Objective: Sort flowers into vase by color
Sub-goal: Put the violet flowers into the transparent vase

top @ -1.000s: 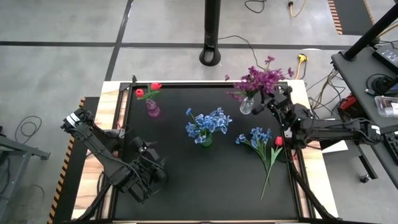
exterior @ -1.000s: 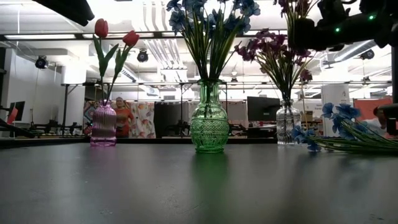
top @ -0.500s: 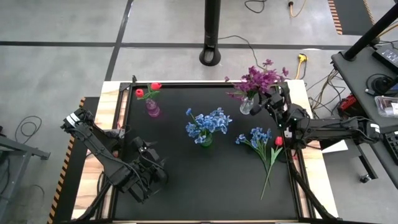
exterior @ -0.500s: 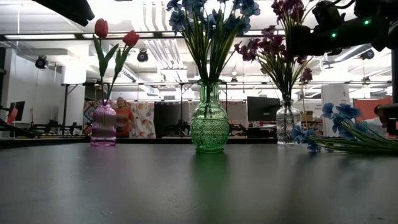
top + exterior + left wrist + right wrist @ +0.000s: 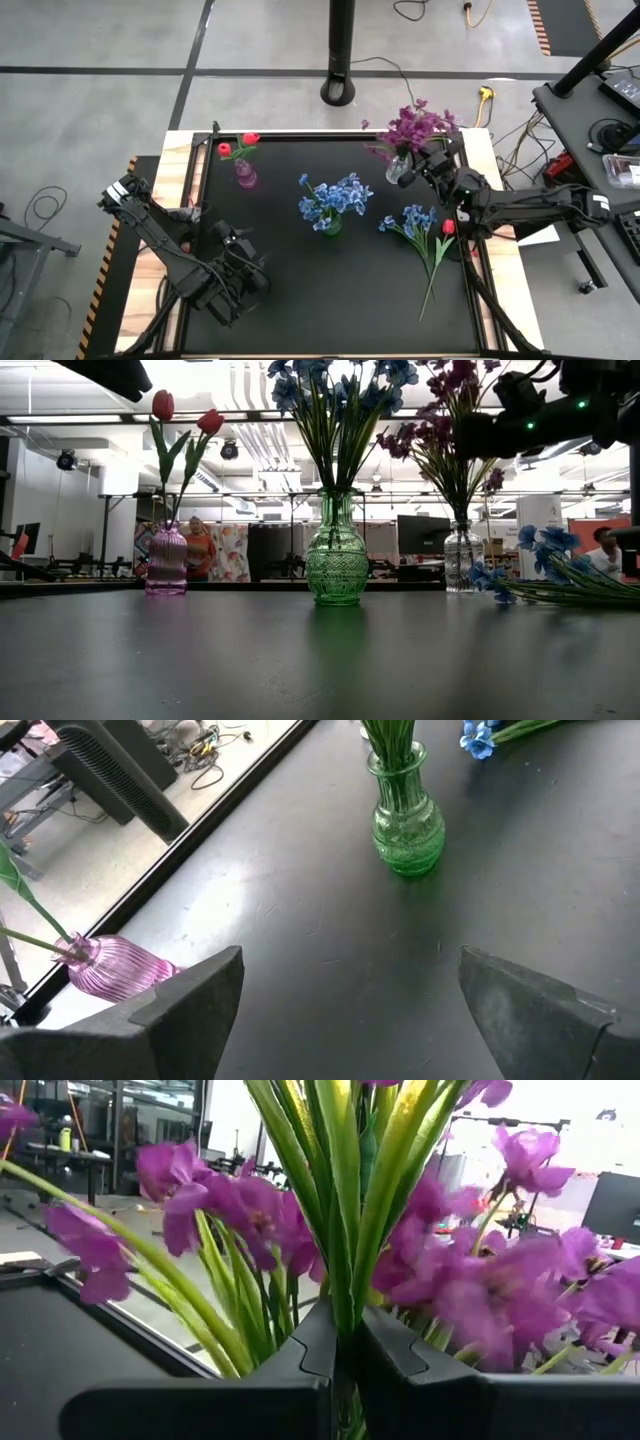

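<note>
My right fingers (image 5: 340, 1365) are pinched together on the green stems of the purple-magenta spray of small blossoms (image 5: 418, 127), right over the clear glass vase (image 5: 396, 170) at the upper right of the high view. Over the last second my right gripper (image 5: 428, 167) has slid leftward, toward the vase, and the blossom heads have tipped to the left with it. I judge that the spray is being settled deeper or straightened among its own colour, so this placement looks close to done, though I am not yet letting go.

My left gripper (image 5: 345, 1010) waits at the lower left of the high view, its fingers spread wide apart over the bare black counter (image 5: 330, 290); it has not stirred in that time.

Outward to the containers. The clear vase holds only purple-magenta blossoms. The green ribbed glass vase (image 5: 331, 224) at mid-frame holds blue clustered blooms (image 5: 335, 196). The small pink-violet glass vase (image 5: 245, 176) at the upper left holds two red tulip buds (image 5: 238, 144). Just below my right arm, at the right of the high view, loose flowers still lie flat on the counter: a blue cluster (image 5: 413, 219) and one red tulip bud (image 5: 448, 227), their long stems running down the frame.
</note>
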`<state>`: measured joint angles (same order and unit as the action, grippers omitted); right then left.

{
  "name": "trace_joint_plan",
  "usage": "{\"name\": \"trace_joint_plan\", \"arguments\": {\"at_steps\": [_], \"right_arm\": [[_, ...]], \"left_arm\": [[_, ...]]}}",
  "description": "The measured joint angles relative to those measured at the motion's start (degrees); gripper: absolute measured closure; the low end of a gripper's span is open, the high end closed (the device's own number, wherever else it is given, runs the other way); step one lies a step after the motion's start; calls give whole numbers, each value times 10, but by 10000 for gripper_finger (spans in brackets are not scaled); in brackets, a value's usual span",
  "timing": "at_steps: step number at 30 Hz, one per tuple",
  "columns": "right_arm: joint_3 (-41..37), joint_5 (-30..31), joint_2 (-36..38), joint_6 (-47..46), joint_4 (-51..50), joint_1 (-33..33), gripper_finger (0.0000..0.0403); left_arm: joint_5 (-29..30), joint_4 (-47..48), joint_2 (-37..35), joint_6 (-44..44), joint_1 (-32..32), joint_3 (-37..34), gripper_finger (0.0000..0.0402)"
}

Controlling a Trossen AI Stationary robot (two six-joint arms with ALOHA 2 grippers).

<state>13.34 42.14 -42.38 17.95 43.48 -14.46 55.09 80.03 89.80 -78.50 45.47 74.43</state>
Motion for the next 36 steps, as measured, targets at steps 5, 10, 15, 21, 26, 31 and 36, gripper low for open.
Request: {"name": "trace_joint_plan", "arguments": {"at_steps": [5, 10, 15, 21, 26, 31, 36], "right_arm": [[0, 0, -9, 0, 0, 0, 385], [0, 1, -9, 0, -4, 0, 385], [0, 14, -9, -1, -26, 0, 385], [0, 14, -9, -5, -43, 1, 385], [-1, 14, -9, -9, -44, 1, 385], [-5, 15, -9, -18, -56, 1, 385], [-5, 15, -9, -50, -80, 1, 363]], "left_arm": [[0, 0, 0, 0, 0, 0, 54], [-1, -1, 0, 0, 0, 0, 54], [-1, -2, 0, 0, 0, 0, 54], [-1, -3, 0, 0, 0, 0, 54], [-1, -3, 0, 0, 0, 0, 54], [-1, -3, 0, 0, 0, 0, 54], [-6, -4, 0, 1, 0, 0, 54]]}}
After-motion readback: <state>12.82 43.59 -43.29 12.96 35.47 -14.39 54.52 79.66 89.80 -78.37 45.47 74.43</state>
